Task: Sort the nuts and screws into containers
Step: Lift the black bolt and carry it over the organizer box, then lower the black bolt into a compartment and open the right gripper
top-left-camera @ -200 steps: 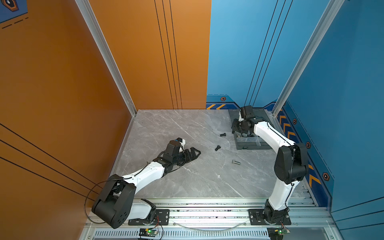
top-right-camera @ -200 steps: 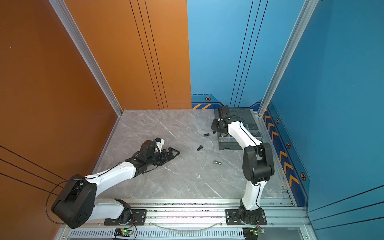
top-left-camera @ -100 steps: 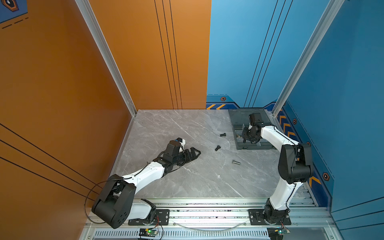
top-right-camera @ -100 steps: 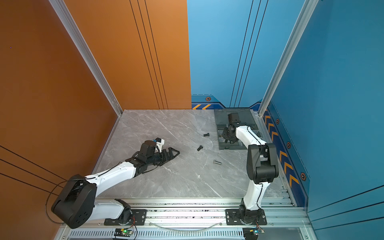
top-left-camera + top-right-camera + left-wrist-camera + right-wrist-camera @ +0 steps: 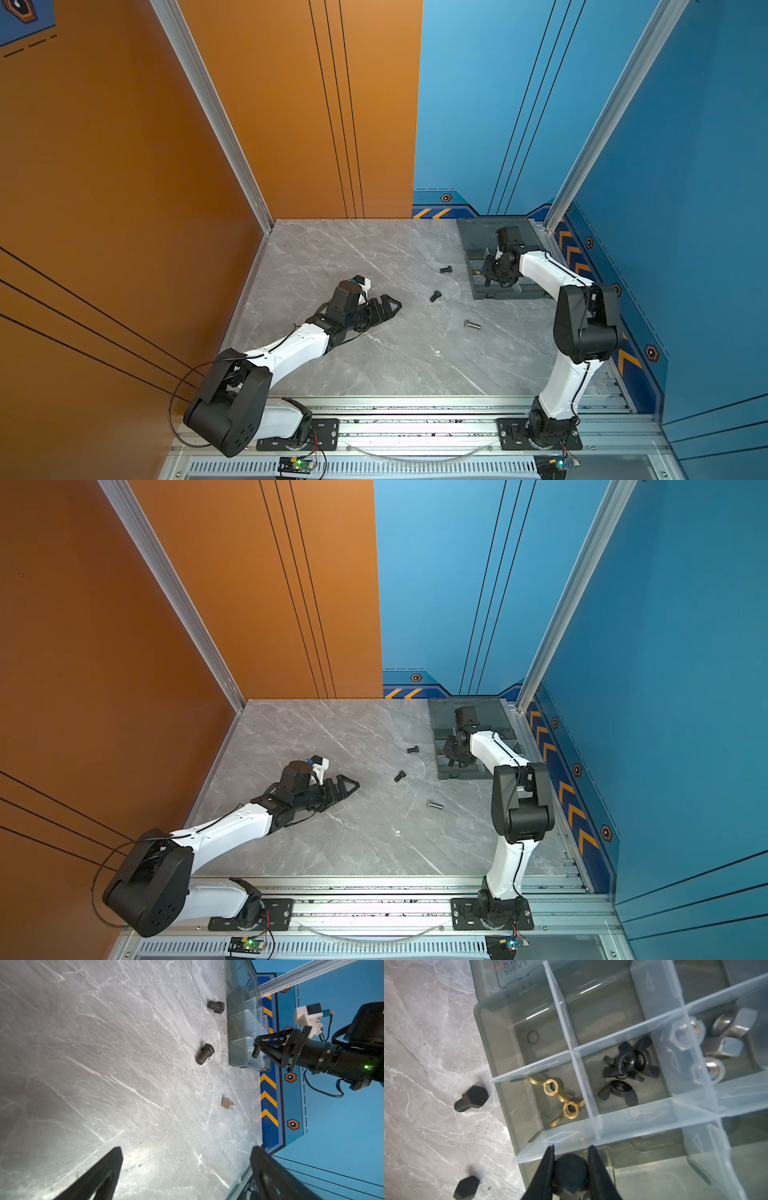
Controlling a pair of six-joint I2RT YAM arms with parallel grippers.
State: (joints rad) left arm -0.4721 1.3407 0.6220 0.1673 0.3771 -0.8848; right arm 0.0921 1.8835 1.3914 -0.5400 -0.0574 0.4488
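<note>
Grey marble tabletop [image 5: 374, 257], walled in orange and blue, carries the organizer box [image 5: 505, 296] at its far right corner, with the lid [image 5: 473, 232] lying flat and open behind it. Over the compartment next to the brass wing nuts [image 5: 560, 1101], the right gripper [image 5: 571, 1147] has its fingers [image 5: 548, 1167] pinched on the hex head of a black bolt [image 5: 571, 1169]. Whether that bolt touches the box I cannot tell. Neighbouring compartments hold black wing nuts [image 5: 627, 1064] and silver hex nuts [image 5: 716, 1043]. A loose black bolt [image 5: 446, 269] lies on the marble just beside the box, a second black bolt [image 5: 435, 296] near it, and a silver bolt [image 5: 472, 324] nearer the front. The left gripper [image 5: 390, 305] sits low at mid-table, its fingers [image 5: 99, 1176] spread wide with nothing between them
</note>
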